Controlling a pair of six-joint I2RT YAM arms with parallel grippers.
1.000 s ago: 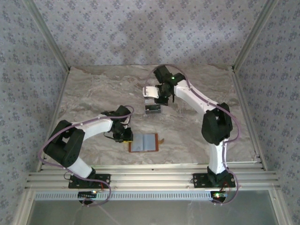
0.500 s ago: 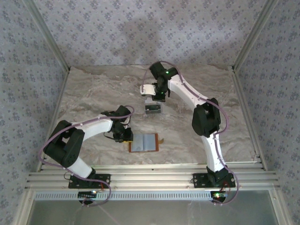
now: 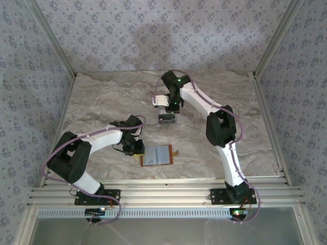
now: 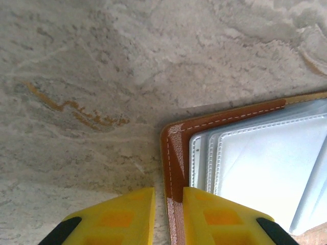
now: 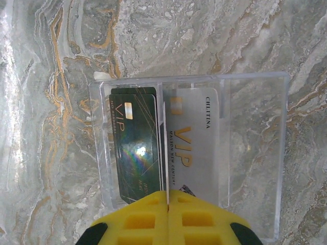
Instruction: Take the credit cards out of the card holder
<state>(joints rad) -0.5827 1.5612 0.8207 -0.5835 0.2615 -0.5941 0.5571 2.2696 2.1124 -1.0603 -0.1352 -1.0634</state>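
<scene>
The card holder point(image 3: 157, 155) lies open on the table, grey-blue lining up; its brown stitched corner point(image 4: 176, 148) and clear empty sleeves face the left wrist view. My left gripper point(image 3: 135, 149) stands at its left edge, jaws a narrow gap apart point(image 4: 168, 214); the brown edge and a strip of table run through the gap. My right gripper point(image 3: 167, 106) is shut point(image 5: 167, 196) on a thin whitish credit card point(image 5: 166, 153), seen edge-on, over a clear rack point(image 5: 255, 153). In the rack stand a dark card point(image 5: 135, 148) and a grey VIP card point(image 5: 196, 143).
The clear rack point(image 3: 167, 118) sits behind the card holder at mid-table. Patterned walls and metal posts enclose the marble table point(image 3: 102, 102). An aluminium rail point(image 3: 163, 196) runs along the near edge by the arm bases.
The right arm has swung left, its elbow now nearer the middle, keeping the held card over the rack. The left arm and the card holder have not moved.
</scene>
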